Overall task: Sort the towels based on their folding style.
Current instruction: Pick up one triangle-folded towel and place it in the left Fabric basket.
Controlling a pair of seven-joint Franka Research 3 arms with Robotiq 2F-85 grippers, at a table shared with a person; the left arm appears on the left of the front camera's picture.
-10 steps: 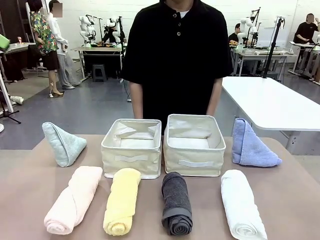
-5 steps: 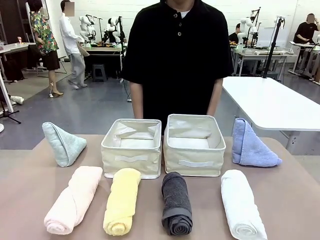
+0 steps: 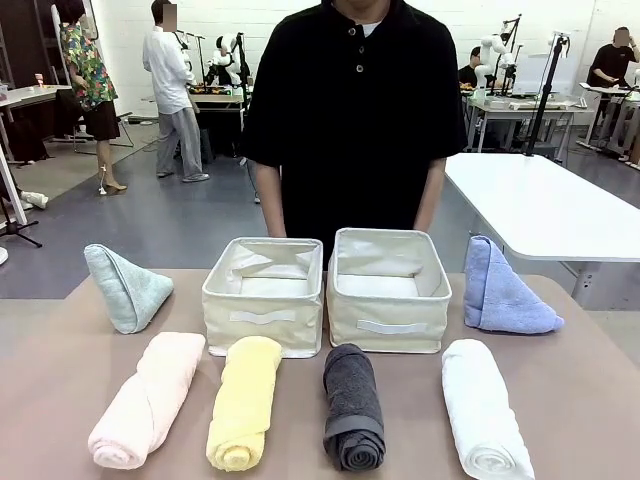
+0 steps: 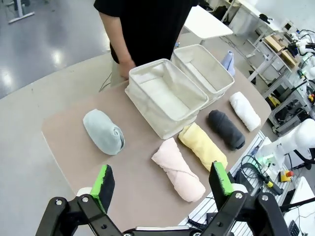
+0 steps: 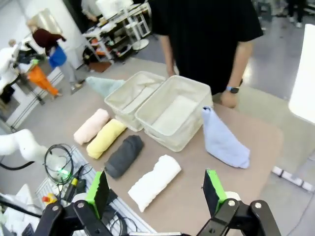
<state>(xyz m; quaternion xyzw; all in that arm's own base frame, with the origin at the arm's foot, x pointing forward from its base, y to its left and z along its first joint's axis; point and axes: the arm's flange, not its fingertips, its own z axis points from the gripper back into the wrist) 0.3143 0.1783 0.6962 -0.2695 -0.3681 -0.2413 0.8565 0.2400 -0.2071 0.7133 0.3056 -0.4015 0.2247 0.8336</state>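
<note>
You have your left end effector (image 4: pixel 162 178) hanging well above the surface (image 3: pixel 580 400), its jaws spread wide and holding nothing. At the far left the mint green triangle (image 3: pixel 128 288) stands on its own. In front of it the pale pink roll (image 3: pixel 148 398) lies in the near row, with the yellow roll (image 3: pixel 243 400) just beside it. Behind the yellow roll is the left bin (image 3: pixel 262 325), touching the right bin (image 3: pixel 385 335). A person (image 3: pixel 355 110) stands behind both. The dark grey roll (image 3: pixel 353 405) lies in front of the right bin, then the white roll (image 3: pixel 483 408). The blue triangle (image 3: pixel 500 292) sits behind the white roll, beside the right bin. Your right end effector (image 5: pixel 155 189) also hangs high, fully open and empty.
</note>
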